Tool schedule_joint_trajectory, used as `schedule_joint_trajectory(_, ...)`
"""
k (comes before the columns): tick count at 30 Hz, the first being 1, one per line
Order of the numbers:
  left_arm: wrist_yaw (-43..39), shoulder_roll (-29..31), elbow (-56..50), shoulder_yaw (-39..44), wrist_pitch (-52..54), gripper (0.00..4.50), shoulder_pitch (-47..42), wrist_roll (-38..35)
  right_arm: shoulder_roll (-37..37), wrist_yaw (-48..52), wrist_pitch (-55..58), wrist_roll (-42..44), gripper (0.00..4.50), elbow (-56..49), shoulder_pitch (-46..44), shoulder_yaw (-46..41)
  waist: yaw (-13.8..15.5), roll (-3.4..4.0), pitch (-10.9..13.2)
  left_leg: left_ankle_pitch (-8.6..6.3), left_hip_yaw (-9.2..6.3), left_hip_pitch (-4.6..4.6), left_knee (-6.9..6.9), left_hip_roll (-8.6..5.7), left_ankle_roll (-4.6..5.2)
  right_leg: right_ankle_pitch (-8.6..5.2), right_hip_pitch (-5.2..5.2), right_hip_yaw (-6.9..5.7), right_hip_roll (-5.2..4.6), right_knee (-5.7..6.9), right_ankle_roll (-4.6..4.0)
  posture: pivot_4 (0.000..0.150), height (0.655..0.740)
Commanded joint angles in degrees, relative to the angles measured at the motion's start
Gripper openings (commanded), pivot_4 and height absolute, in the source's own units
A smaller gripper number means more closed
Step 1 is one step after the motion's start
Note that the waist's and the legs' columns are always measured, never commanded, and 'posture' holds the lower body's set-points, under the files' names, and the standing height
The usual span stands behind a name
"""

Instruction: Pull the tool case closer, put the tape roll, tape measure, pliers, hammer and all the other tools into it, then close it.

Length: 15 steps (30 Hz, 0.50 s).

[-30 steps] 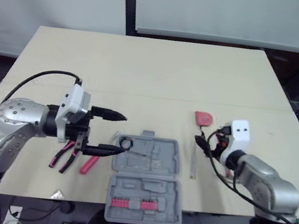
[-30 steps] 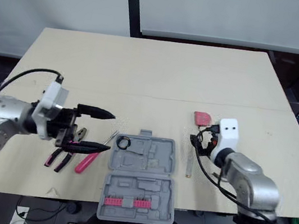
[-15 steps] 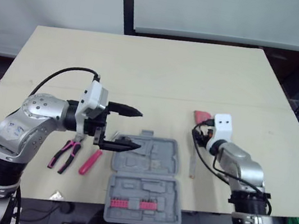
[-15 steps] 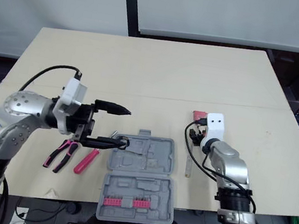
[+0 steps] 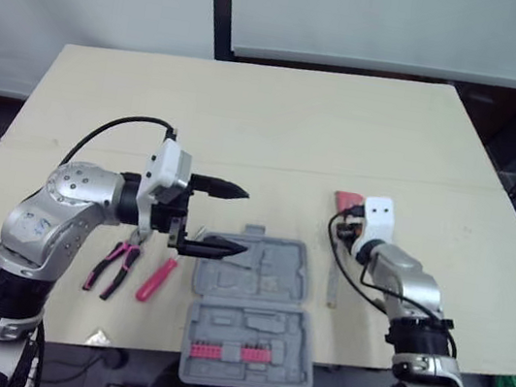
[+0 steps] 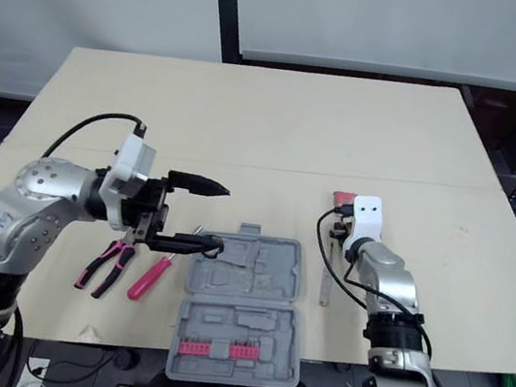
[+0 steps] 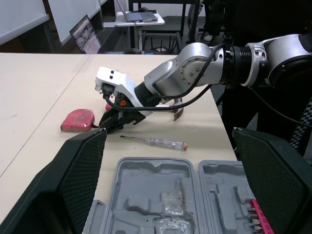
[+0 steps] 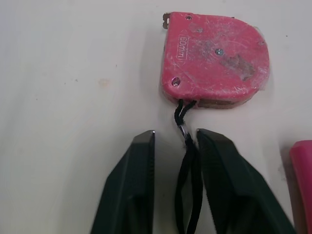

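The pale beige tabletop (image 5: pixel 278 128) carries everything. The open grey moulded-plastic tool case (image 5: pixel 253 316) lies at its near edge, between the arms. The left gripper (image 5: pixel 242 220) has swung in from beside the case and now hovers over its far-left corner, fingers spread wide and empty. A small black ring (image 6: pixel 212 244), probably the tape roll, seems to sit in the tray by the lower finger, though it is half hidden. The pink-and-black-handled pliers (image 5: pixel 114 267) and a pink-handled screwdriver (image 5: pixel 155 278) lie on the table just left of the case. The right gripper (image 8: pixel 175 135) has reached forward to the flat red tape measure (image 8: pixel 214 58), which rests on the table beyond the case's right side. Its fingers stand slightly apart, straddling the thin black wrist cord (image 8: pixel 185 161) without pinching it — so the tape measure looks like the next pick.
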Motion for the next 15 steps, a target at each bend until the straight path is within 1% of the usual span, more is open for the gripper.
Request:
schedule_joint_trajectory(1,-0.05,0.14,-0.82,0.31,-1.18,4.5,-0.84,0.45,0.44,-0.73,-0.8,-0.28,1.63,0.82,-0.93,-1.16,0.01,0.0,0.0,0.0,0.0,0.0,0.0,0.0,0.0,0.0,0.0,0.0,0.0,0.0,0.0,0.15,0.7278)
schedule_joint_trajectory(5,-0.11,0.06,-0.73,0.26,-1.26,4.5,-1.07,0.55,0.49,-0.79,-1.09,-0.95,1.63,1.76,-1.1,-1.15,0.03,0.0,0.0,0.0,0.0,0.0,0.0,0.0,0.0,0.0,0.0,0.0,-0.01,0.0,0.0,0.15,0.7278)
schedule_joint_trajectory(8,-0.03,-0.13,-0.76,0.22,-1.13,4.5,-1.26,0.48,0.74,-1.47,-1.05,-1.05,0.83,2.2,-0.89,-1.67,0.03,0.0,0.0,0.0,0.0,0.0,0.0,0.0,0.0,0.0,0.01,0.01,-0.01,0.0,0.0,0.15,0.7278)
schedule_joint_trajectory(9,0.0,-0.21,-0.74,0.19,-1.15,4.5,-1.32,0.48,0.78,-1.7,-1.22,-1.21,0.39,2.43,-0.81,-1.78,0.03,0.0,0.0,0.0,0.0,0.0,0.0,0.0,0.0,0.0,0.01,0.01,-0.01,0.0,0.0,0.15,0.7278)
schedule_joint_trajectory(10,0.02,-0.27,-0.72,0.17,-1.15,4.5,-1.38,0.48,0.81,-1.77,-1.37,-1.3,0.1,2.57,-0.77,-1.83,0.03,0.0,0.0,0.0,0.0,0.0,0.0,0.0,0.0,0.0,0.01,0.01,-0.01,0.0,0.0,0.15,0.7278)
schedule_joint_trajectory(15,0.05,-0.32,-1.06,0.29,-0.76,4.5,-1.42,0.22,0.44,-0.58,-0.42,-1.28,0.1,0.23,1.05,-1.56,0.04,-0.01,0.0,0.0,0.0,0.0,0.01,0.0,0.0,0.0,0.01,0.02,-0.01,0.0,0.0,0.15,0.7278)
